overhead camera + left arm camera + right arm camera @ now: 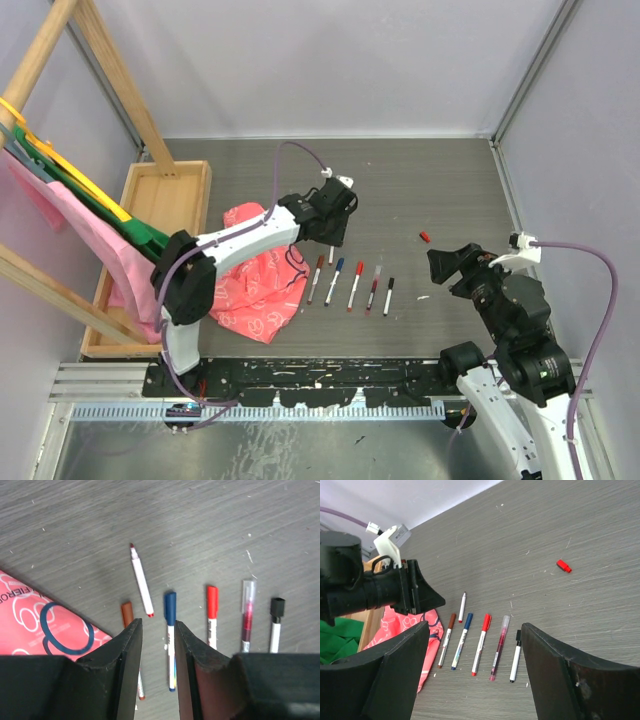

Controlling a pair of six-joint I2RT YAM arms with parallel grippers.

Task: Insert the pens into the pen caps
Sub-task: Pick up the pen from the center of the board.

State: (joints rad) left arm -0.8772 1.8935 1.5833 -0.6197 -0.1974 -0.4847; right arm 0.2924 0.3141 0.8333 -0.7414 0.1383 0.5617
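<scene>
Left gripper (157,625) nearest lens: jaws narrowly apart, nothing between them, I read it as empty. Bare pen (141,582) flat on desk (225,530) just ahead of it, slightly left; long axis runs away from arms, tip at far end. Capped pens (212,605) in row beside it. Red cap (424,236) well apart to right, nearer right gripper (450,262), which is spread wide and empty. My call: left takes pen, right takes cap.
</scene>
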